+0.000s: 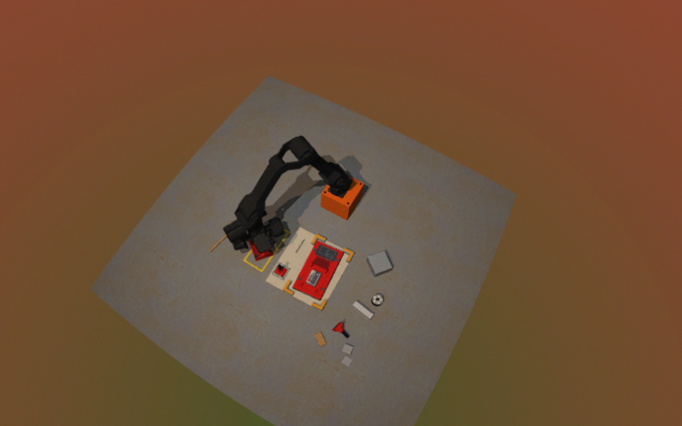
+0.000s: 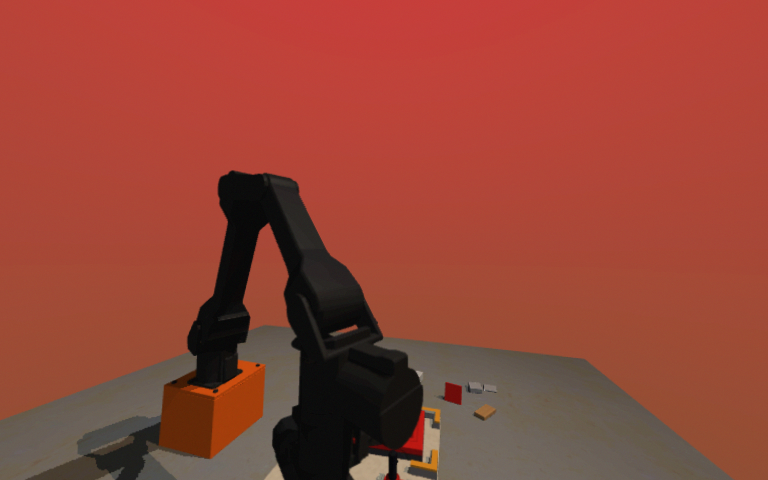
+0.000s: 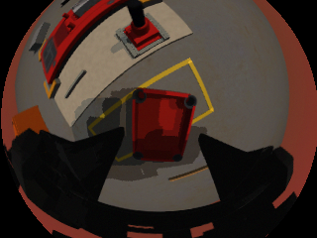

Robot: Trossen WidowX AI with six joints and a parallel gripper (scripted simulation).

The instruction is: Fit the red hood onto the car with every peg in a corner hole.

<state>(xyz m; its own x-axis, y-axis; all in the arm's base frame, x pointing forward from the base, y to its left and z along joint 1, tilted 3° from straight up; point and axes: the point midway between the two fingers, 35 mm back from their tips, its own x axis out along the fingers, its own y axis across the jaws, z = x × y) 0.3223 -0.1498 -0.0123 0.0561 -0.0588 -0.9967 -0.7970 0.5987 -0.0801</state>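
The red hood lies partly over the yellow outline, slightly turned, with dark round spots at its corners. My gripper is open above the hood, one finger on each side with gaps between. In the top view the wrist covers part of the hood; in the exterior view the arm hides it. The red chassis sits between the jig's orange corner brackets. Its engine block is in place. The pegs are too small to make out clearly.
A red piece with a black post stands beside the chassis. A thin orange stick lies near the hood. A grey block, a white bar and a tan block lie beyond the jig.
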